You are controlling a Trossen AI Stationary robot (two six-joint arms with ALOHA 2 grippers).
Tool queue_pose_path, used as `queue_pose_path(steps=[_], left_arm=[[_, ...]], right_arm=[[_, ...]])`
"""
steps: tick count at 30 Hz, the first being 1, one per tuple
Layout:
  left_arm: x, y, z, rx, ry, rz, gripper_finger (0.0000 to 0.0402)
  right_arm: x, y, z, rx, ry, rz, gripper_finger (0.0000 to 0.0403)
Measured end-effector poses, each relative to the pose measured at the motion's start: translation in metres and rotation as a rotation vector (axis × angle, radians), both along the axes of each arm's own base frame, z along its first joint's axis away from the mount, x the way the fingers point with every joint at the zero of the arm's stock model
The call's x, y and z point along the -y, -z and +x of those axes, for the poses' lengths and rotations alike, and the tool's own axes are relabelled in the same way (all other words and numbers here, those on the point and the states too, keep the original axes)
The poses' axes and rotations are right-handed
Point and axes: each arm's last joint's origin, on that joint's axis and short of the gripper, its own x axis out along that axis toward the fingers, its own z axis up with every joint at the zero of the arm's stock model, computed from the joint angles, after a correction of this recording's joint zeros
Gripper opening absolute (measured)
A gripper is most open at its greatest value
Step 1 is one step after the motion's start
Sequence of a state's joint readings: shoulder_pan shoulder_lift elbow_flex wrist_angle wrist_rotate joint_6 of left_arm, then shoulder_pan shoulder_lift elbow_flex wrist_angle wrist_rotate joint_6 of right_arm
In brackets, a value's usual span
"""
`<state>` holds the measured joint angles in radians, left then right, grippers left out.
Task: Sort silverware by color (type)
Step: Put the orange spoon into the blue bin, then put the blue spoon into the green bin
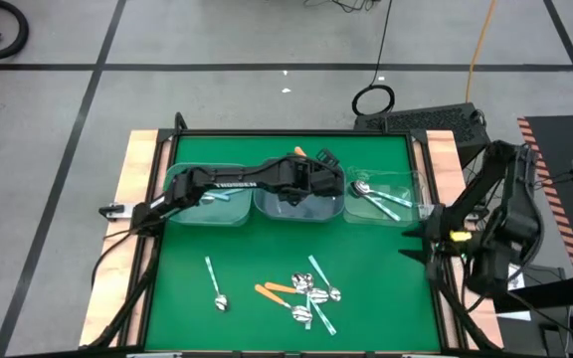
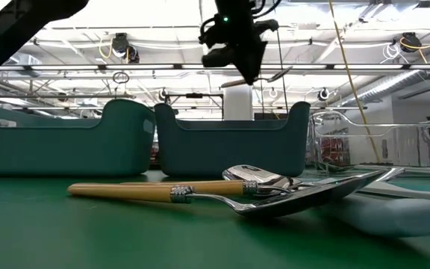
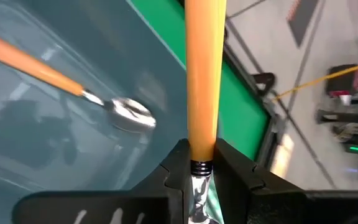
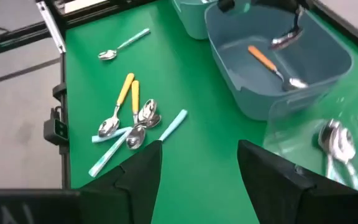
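Left gripper (image 3: 202, 169) hangs above the middle bin (image 1: 267, 204), clamped on an orange spoon (image 3: 202, 74); another orange spoon (image 4: 267, 62) lies inside. Right bin (image 1: 418, 189) holds teal spoons (image 1: 381, 199). Loose spoons (image 1: 301, 293) are piled on the mat. Right gripper (image 4: 197, 163) waits at the table's right edge, fingers apart.

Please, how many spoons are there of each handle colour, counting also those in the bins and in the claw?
orange-handled spoons: 4, one of them held in the left claw
blue or teal-handled spoons: about 7, as the pile overlaps
Total: about 11
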<state>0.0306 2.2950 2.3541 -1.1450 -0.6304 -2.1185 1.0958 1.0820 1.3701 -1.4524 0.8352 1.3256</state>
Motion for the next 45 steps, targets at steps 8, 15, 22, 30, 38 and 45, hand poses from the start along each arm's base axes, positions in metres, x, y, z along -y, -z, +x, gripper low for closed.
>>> queue_pose_path(steps=[8,15,22,30,38,45], left_arm=[[-0.009,0.018,0.006,-0.041,-0.029,-0.004,0.0063],[-0.014,0.035,0.011,-0.079,-0.037,-0.011,0.0065],[-0.020,0.045,0.001,-0.196,-0.059,-0.074,0.0066],[-0.031,0.050,0.002,-0.200,-0.085,-0.081,0.0085],[-0.036,0.049,0.002,-0.175,-0.105,-0.088,0.0166],[-0.032,0.045,0.013,-0.084,-0.050,-0.062,0.0181]], right_arm=[[0.024,-0.012,-0.013,0.001,-0.109,0.032,0.0206],[0.030,-0.016,-0.020,-0.064,-0.248,0.062,0.0206],[0.029,-0.016,-0.020,-0.078,-0.307,0.039,0.0206],[0.027,-0.016,-0.020,-0.107,-0.388,0.018,0.0205],[0.027,-0.016,-0.020,-0.105,-0.411,-0.003,0.0205],[0.028,-0.015,-0.021,-0.107,-0.416,-0.040,0.0205]])
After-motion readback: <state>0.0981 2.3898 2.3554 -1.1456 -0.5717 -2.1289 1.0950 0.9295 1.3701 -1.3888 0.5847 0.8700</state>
